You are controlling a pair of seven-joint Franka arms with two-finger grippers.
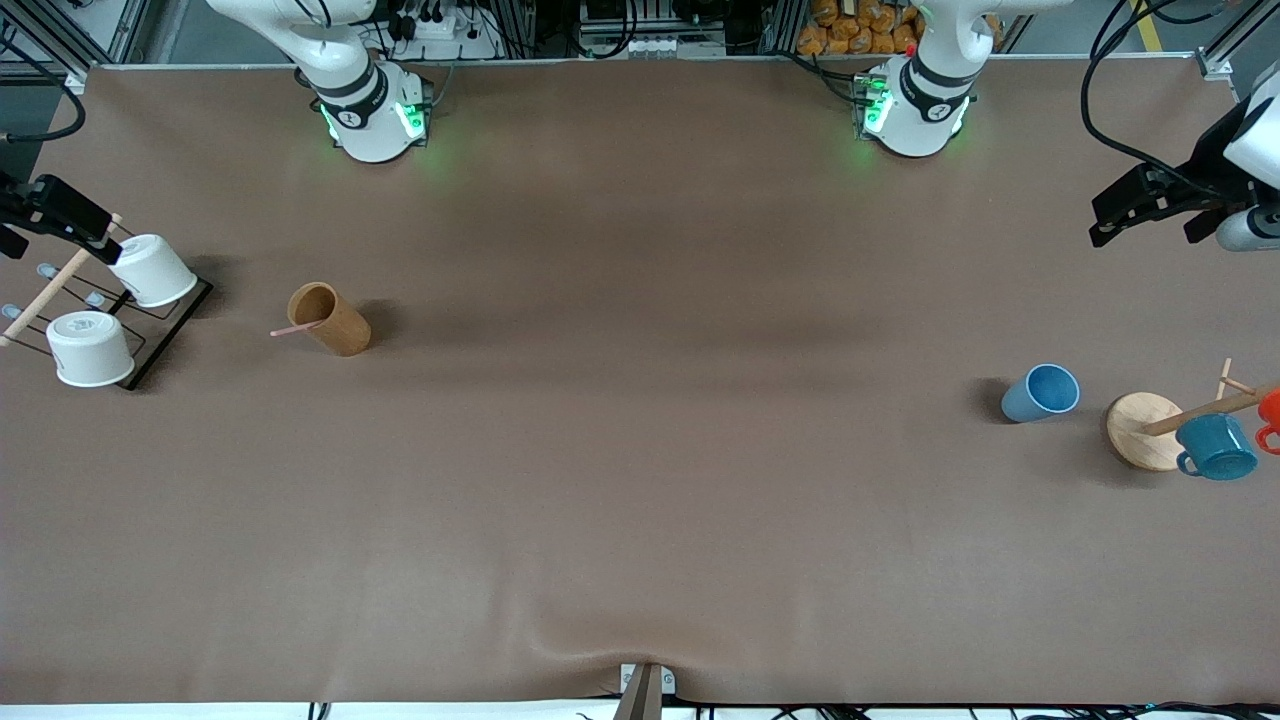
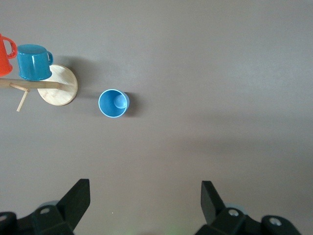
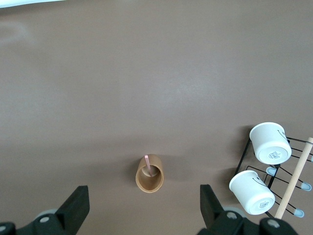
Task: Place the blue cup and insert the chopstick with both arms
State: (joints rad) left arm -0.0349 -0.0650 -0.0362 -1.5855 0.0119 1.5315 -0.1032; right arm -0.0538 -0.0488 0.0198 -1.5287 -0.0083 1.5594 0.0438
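Observation:
The blue cup (image 1: 1040, 393) stands upright and empty on the brown table, toward the left arm's end, beside a mug tree; it also shows in the left wrist view (image 2: 113, 103). The pale-pink chopstick (image 1: 297, 328) leans in a brown cylindrical cup (image 1: 332, 320) toward the right arm's end; in the right wrist view the chopstick (image 3: 146, 165) sticks out of that cup (image 3: 149, 180). My left gripper (image 1: 1145, 215) (image 2: 145, 196) is open and empty, high over the table's left-arm end. My right gripper (image 1: 60, 215) (image 3: 144, 196) is open and empty, high over the wire rack.
A mug tree with a round wooden base (image 1: 1140, 430) holds a teal mug (image 1: 1215, 447) and an orange mug (image 1: 1270, 412) beside the blue cup. A black wire rack (image 1: 165, 335) with two white cups (image 1: 150, 270) (image 1: 90, 348) stands at the right arm's end.

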